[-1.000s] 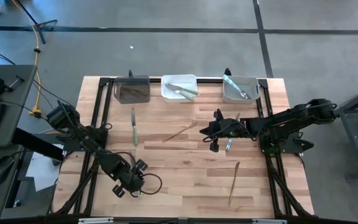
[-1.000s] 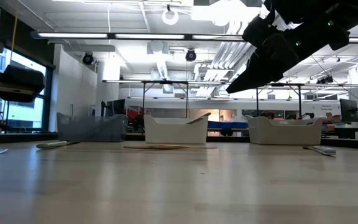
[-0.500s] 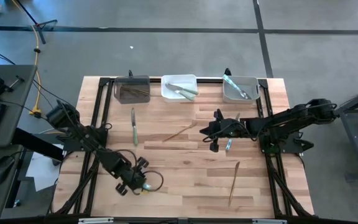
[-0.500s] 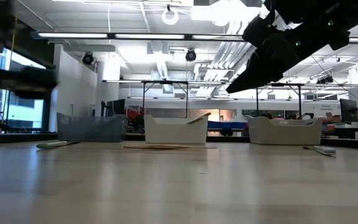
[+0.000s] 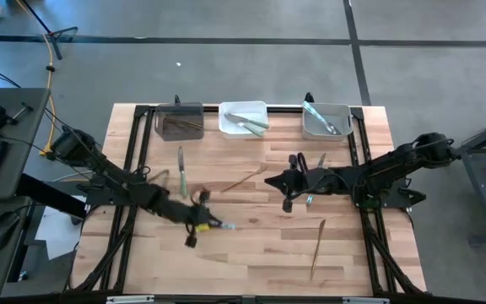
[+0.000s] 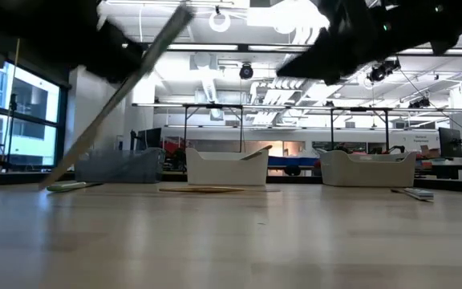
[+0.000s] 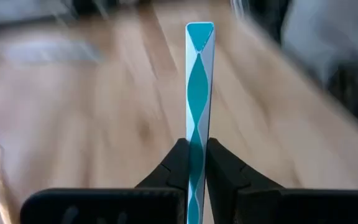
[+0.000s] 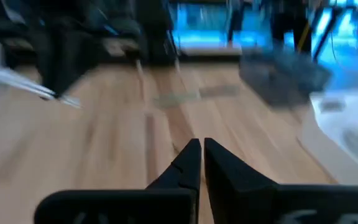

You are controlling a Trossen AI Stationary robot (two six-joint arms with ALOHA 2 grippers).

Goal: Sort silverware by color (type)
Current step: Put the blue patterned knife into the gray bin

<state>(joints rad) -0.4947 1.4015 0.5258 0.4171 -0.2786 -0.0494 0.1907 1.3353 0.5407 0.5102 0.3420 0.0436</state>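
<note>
My left gripper (image 5: pixel 201 223) hangs over the table's near left part, shut on a light blue piece of silverware (image 7: pixel 199 93) with a twisted handle. My right gripper (image 5: pixel 286 192) hovers over the middle right, shut with nothing between its fingers (image 8: pixel 202 149). Another light blue piece (image 5: pixel 310 197) lies flat just beside it. A pale green knife (image 5: pixel 181 175) and two brown pieces (image 5: pixel 243 179) (image 5: pixel 317 243) lie flat on the wood. At the far edge stand a dark bin (image 5: pixel 179 122), a white bin (image 5: pixel 244 119) and a grey bin (image 5: pixel 326 122), each holding silverware. My left gripper pinches the light blue piece's twisted handle (image 7: pixel 197 146) between its two fingers (image 7: pixel 178 167). The fingers come from the table's left and lie along the piece, whose free end (image 7: pixel 199 31) sticks out ahead of them. The piece (image 6: pixel 111 100) is lifted clear and slants.
Black frame rails run along the table's left (image 5: pixel 133 160) and right (image 5: pixel 359 160) sides. Bare wood lies between the two grippers and along the near edge (image 5: pixel 251 270).
My left gripper has taken the light blue piece up off the near left of the table. It has carried it up and toward the right and far edges; the piece now hangs slanted and clear. My right gripper has shifted a little toward the left.
</note>
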